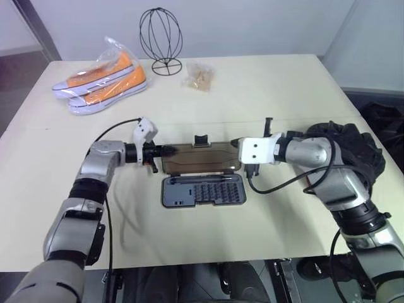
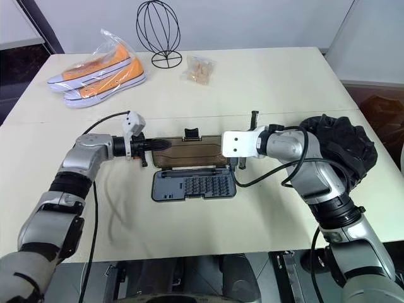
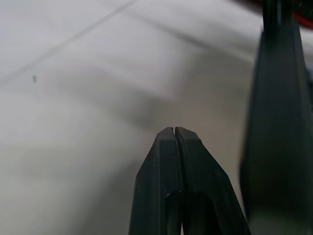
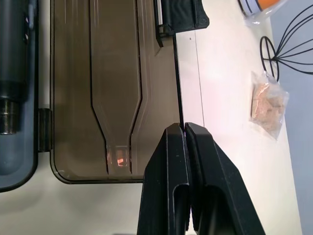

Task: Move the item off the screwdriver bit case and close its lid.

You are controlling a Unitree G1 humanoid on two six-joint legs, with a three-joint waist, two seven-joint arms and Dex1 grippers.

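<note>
With the black mitt (image 2: 344, 148) already off the screwdriver bit case (image 1: 203, 190) — it sits on the table (image 1: 265, 82) behind your right arm — you're on the lid-closing step. The lid (image 1: 199, 158) stands raised on its hinge behind the open base, bits exposed. Your right gripper (image 4: 183, 128) is closed on nothing, its tip at the lid's thin edge. Your left gripper (image 3: 174, 131) is closed on nothing, its tip at the lid's other end. Next move, I judge: swing the lid forward and down over the base, then press the latch tab (image 1: 201, 139). The right wrist view shows the closed tip at the edge; the head views don't.
</note>
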